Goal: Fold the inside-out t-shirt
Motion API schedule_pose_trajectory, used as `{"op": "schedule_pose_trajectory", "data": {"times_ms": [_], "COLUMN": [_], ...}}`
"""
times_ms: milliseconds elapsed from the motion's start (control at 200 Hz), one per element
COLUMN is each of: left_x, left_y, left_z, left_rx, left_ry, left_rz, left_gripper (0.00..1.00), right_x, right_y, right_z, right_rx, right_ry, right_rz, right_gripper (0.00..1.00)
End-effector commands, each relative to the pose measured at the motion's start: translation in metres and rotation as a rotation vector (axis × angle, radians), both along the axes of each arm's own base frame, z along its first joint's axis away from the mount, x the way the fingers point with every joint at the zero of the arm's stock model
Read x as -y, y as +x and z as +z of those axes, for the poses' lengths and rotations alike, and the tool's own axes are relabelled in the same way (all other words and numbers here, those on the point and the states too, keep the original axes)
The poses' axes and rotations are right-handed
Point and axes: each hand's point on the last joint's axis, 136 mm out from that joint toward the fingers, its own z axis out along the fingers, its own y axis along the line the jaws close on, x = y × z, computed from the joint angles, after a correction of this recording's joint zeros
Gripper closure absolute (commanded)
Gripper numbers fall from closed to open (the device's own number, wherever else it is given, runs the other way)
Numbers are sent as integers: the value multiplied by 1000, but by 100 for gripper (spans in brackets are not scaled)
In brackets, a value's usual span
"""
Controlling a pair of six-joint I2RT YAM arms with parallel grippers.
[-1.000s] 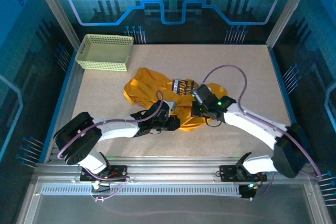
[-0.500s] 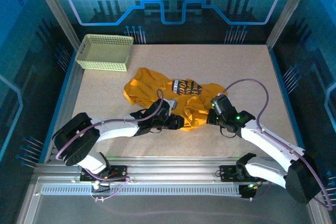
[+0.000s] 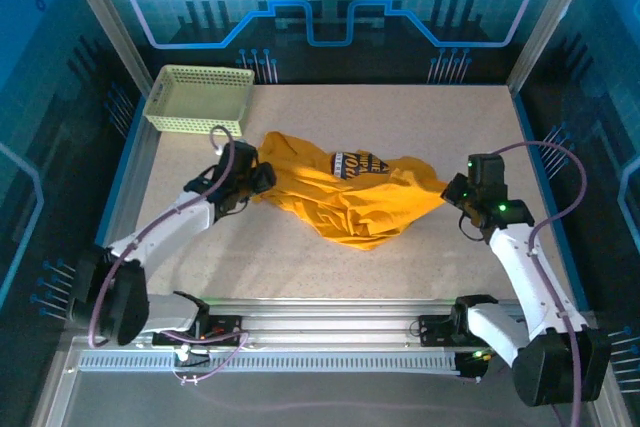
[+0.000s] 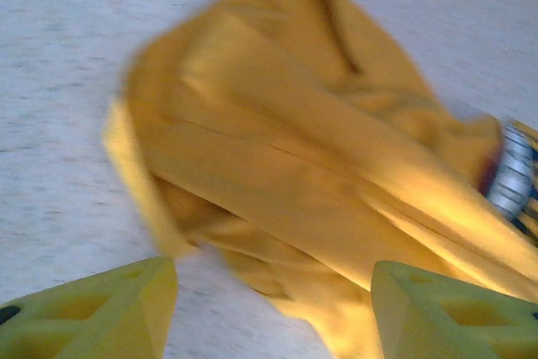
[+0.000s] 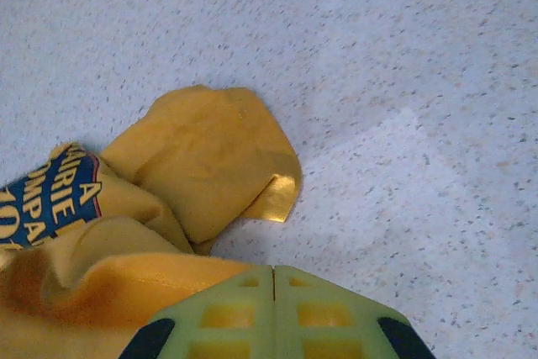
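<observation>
Left jaws apart near blurred t-shirt [image 3: 350, 205]; right jaws clamped on its corner, pinch hidden.

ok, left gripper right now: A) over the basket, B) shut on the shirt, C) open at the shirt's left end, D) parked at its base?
C: in the left wrist view the left gripper has its jaws wide apart, with the shirt lying just ahead of them. From above it sits at the shirt's left end, short of the basket.
</observation>
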Motion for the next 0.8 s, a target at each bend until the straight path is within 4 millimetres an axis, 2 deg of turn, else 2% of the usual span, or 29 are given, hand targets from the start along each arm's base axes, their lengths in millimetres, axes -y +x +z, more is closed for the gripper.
{"op": "schedule_pose_trajectory", "data": {"times_ms": [0,80,215,370,490,665,795], "left_x": [-33,-38,-26,-25,-32,-38,-40], "left_y": [-1,15,40,59,64,64,61], "left_z": [-37,-50,-69,-78,-80,-88,-94], "left_rx": [-153,-198,-229,-226,-225,-251,-273], "left_ry": [-42,-79,-120,-119,-84,-91,-90], "left_rz": [105,123,76,68,87,105,115], "left_gripper": [34,35,41,48,54,73,79], "right_x": [6,12,20,20,21,26,29], "right_y": [-5,-7,-10,-10,-10,-9,-5], "right_z": [8,7,4,3,3,8,17], "right_rx": [-9,-20,-21,-17,-18,-16,2], "right_ry": [8,2,24,35,33,26,21], "right_rz": [14,-1,-17,-12,-8,-20,-26], "right_gripper": [100,100,100,100,100,100,100]}}
